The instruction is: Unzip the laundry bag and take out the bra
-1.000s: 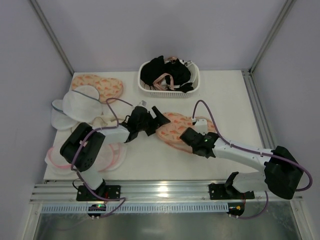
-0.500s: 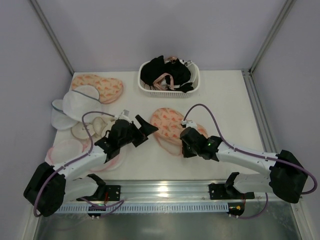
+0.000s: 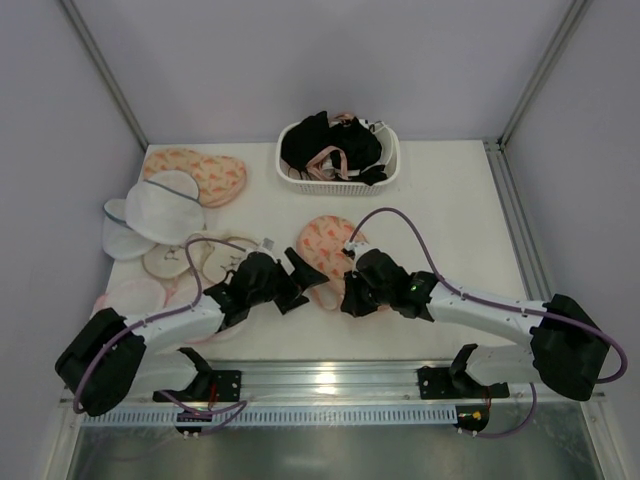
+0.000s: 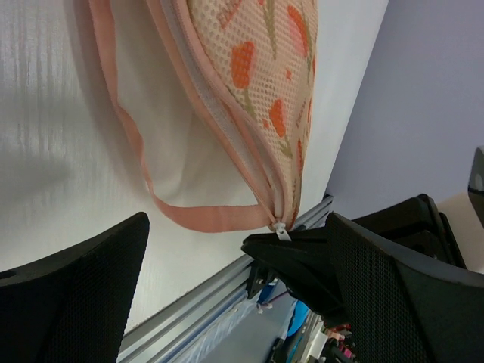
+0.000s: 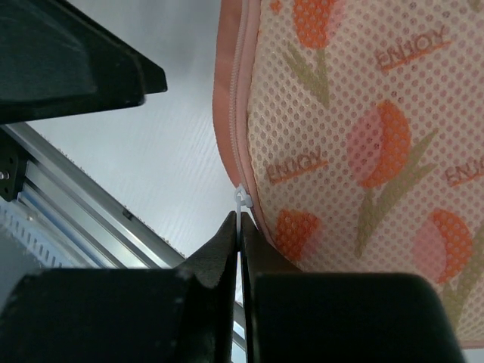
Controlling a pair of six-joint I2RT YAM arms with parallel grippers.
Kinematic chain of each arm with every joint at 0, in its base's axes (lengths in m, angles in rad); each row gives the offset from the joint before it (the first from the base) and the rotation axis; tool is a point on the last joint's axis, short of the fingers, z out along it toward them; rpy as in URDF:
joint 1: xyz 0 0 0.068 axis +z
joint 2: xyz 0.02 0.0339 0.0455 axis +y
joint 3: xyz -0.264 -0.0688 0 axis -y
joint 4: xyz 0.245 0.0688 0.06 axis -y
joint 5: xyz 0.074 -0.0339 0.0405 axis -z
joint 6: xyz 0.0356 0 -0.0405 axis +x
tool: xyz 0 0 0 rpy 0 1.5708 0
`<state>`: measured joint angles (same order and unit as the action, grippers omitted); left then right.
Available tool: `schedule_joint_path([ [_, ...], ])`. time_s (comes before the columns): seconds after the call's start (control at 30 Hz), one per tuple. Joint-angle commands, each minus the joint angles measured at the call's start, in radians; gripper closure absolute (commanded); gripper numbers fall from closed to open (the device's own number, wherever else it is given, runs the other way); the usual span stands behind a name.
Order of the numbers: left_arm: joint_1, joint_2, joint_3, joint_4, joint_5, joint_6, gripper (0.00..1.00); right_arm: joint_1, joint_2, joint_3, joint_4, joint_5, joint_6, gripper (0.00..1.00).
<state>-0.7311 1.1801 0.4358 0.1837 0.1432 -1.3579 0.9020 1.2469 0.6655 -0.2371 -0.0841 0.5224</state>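
I've got the right gripper pinched tight on the white zip pull at the near end of the laundry bag. The left gripper is just beside it on the left, jaws wide apart, gripping nothing. The bag lies mid-table in front of the white basket of black garments, with its near end between the 2 grippers. Left wrist view shows the pink rim parted from the printed half near the pull. A 2nd printed bag sits far left.
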Motion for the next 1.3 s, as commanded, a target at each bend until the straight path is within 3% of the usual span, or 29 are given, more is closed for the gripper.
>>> schedule_joint_path([
  [0.0,-0.002,0.065,0.024,0.111,0.028,-0.036,0.01,0.005,-0.004,0.036,0.051,-0.043,-0.025,0.96],
  [0.17,-0.019,0.151,0.053,0.157,0.045,-0.053,0.01,0.005,-0.024,0.026,0.047,-0.042,-0.025,0.96],
  [0.77,-0.067,0.199,0.095,0.16,-0.043,-0.069,0.01,0.005,-0.038,0.022,0.076,-0.085,-0.036,0.96],
  [1.03,-0.067,0.263,0.138,0.24,-0.068,-0.064,0.16,0.008,-0.087,-0.01,0.091,-0.088,-0.041,0.96],
  [1.27,-0.065,0.297,0.192,0.214,-0.071,-0.035,0.39,0.012,-0.129,-0.05,0.133,-0.128,-0.045,0.96],
])
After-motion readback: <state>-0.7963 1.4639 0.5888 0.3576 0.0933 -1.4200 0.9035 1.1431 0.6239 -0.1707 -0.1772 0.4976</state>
